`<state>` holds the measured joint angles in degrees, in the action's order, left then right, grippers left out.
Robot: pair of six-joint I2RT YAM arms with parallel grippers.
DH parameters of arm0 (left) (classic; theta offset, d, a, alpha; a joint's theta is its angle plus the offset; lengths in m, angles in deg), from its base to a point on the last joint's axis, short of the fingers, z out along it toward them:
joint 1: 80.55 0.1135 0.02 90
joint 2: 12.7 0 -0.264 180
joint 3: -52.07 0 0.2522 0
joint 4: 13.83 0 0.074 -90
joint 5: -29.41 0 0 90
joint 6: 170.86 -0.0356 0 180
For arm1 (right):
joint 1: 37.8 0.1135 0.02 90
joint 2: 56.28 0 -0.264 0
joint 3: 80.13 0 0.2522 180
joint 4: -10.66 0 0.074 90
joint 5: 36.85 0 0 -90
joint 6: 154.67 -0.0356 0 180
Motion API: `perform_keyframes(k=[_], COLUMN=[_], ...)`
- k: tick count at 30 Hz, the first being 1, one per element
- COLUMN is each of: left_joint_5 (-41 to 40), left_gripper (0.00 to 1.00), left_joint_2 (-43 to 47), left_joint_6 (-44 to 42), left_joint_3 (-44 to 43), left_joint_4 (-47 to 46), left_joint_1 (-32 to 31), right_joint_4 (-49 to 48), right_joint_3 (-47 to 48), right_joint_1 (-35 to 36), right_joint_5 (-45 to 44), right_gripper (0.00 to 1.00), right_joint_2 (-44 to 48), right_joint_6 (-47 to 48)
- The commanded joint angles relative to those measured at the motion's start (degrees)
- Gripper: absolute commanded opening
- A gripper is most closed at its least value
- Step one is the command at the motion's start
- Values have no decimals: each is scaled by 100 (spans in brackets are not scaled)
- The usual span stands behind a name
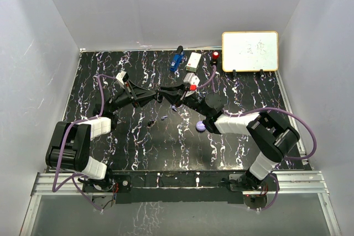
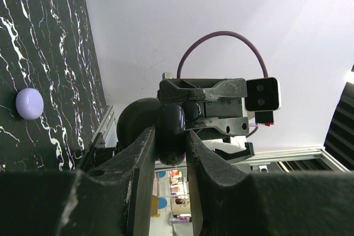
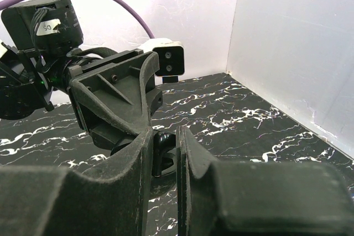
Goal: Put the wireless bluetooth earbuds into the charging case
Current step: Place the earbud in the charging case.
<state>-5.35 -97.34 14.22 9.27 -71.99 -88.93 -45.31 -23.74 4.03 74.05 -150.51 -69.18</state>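
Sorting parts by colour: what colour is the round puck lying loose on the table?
The puck is pale lavender, clearest in the left wrist view.

We see two arms built alike. The left arm (image 1: 69,147) and the right arm (image 1: 274,136) each pair chunky black joint housings with smooth white shell segments. A purple cable (image 2: 221,33) loops along each. The left gripper (image 2: 170,136) and right gripper (image 3: 164,136) have matte black, rough-textured fingers. A white, boxy wrist camera (image 2: 263,93) with two dark lenses sits on each gripper body, beside small screws (image 2: 224,102).
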Motion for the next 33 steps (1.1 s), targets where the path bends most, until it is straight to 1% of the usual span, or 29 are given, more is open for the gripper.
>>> perform_keyframes(k=[1, 28, 29, 33], left_joint_5=[22, -31, -31, -55], left_gripper=[0, 0, 0, 0], left_joint_2=[299, 257, 255, 247], left_joint_6=[-41, 9, 10, 18], left_joint_3=[-45, -143, -153, -191], left_joint_4=[-109, -147, -142, -139], left_joint_1=[-24, -32, -32, -32], right_joint_4=[-436, -471, -471, -452], right_joint_3=[202, 158, 150, 137], right_joint_1=[-32, -37, -43, -49], right_joint_5=[-74, 34, 36, 14], right_gripper=[0, 0, 1, 8], right_joint_2=[-68, -110, -109, -71], right_joint_6=[93, -10, -20, -66])
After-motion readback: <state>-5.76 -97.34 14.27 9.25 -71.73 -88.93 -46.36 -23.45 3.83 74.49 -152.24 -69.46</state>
